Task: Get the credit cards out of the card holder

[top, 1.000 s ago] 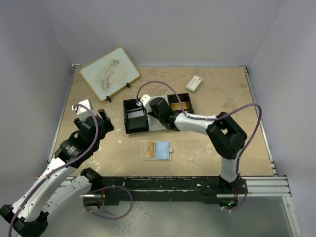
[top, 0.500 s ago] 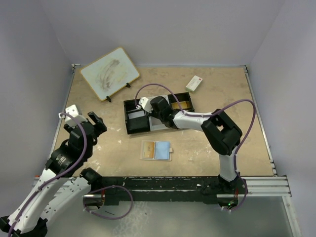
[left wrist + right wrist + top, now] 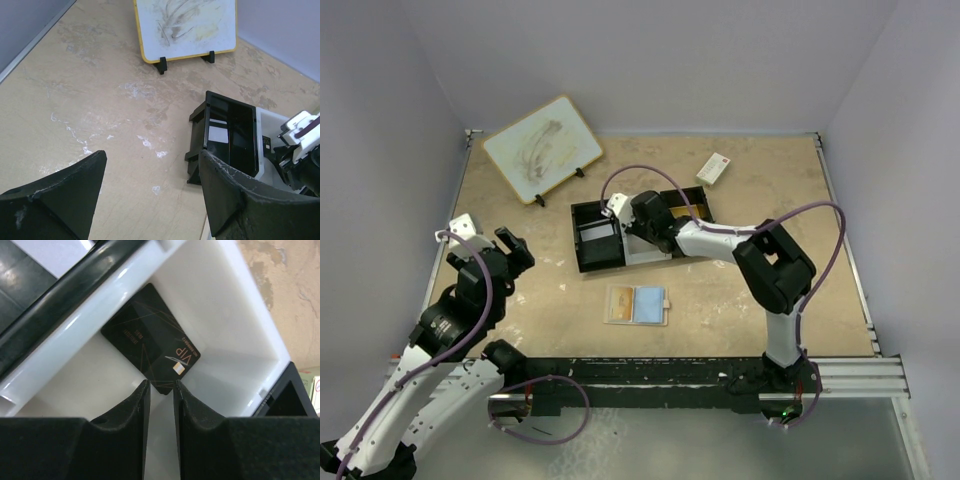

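Parting by a narrow slit, the right gripper's [image 3: 161,389] fingers [image 3: 131,410] stand just over one corner of a black card [image 3: 147,345]. The card lies flat on the floor of the tray's [image 3: 240,315] white middle compartment. Nothing sits in the gap between the fingers, so I judge the card not yet taken.

A second ago these fingers were closed, and they have since parted to take the card. One card is in the tray, and that arm is still at work on it.

The card holder [image 3: 636,304] lies spread open on the table on the near side of the tray, a little apart from it. Its tan half is to the left and its pale blue half to the right. Whether cards remain in it is too small to tell.

Out to the tray's left, well apart from it, the left gripper [image 3: 150,165] hangs with its fingers wide apart and empty.

Against the picture from a second back, the left arm has drawn farther to the left of the tray. The right wrist has shifted only slightly over the middle compartment, and the card holder has not moved.
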